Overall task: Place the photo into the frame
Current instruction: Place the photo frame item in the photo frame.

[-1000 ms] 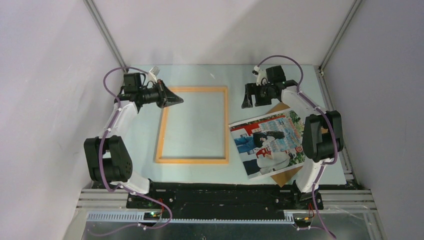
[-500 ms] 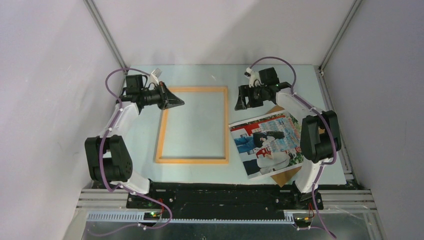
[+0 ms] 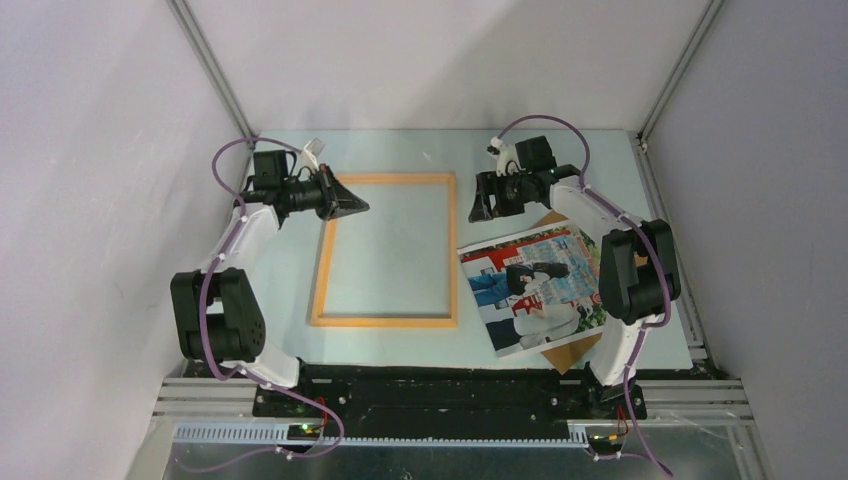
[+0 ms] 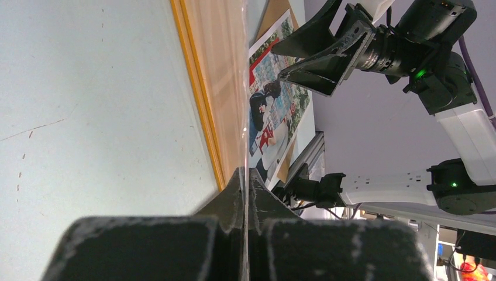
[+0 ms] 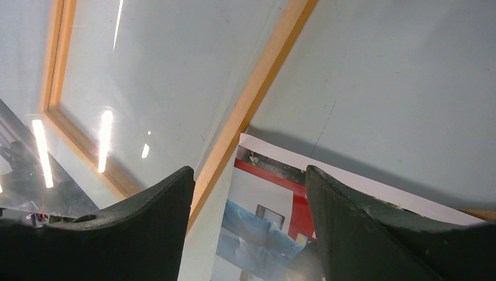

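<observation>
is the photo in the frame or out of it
Out. The photo lies flat to the right of the frame, partly over a brown board; no print shows inside the frame.

Smooth light-orange wooden frame (image 3: 385,321) — glossy paper photo (image 3: 535,285), shiny clear pane (image 5: 117,117), matt table (image 3: 400,150).

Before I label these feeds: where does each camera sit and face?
Top: overhead, behind, looking down at table; left arm and right arm show.
Left wrist: low, facing along frame toward right tool; left tool shows, shut on a clear pane.
Right wrist: facing down at frame and photo; right tool shows, open.
All share frame.
</observation>
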Controlling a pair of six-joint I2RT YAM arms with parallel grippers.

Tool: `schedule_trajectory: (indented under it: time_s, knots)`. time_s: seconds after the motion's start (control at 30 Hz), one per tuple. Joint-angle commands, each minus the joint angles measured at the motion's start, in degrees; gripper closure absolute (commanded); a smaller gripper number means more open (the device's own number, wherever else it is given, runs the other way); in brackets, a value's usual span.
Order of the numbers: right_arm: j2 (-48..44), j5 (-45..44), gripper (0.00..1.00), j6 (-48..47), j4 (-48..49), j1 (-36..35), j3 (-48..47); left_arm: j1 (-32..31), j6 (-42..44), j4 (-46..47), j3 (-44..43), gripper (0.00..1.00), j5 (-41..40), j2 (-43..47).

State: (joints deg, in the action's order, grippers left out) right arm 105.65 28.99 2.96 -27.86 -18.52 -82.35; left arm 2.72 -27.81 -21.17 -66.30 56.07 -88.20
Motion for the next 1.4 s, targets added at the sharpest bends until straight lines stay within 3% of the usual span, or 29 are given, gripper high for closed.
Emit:
schedule_trajectory:
  time_s: [0.0,1.37]
  knots:
    - [0.4,0.8,0.26,-0.2,1.7,-0.1,0.1,-0.6,1.3,2.8,0.8,1.0,0.9,0.2]
    - [-0.3,-0.2,0.28,-0.8,1.6,-0.4,0.7,-1.6,-3.0,3.8,0.6,1.0,1.2,3.2]
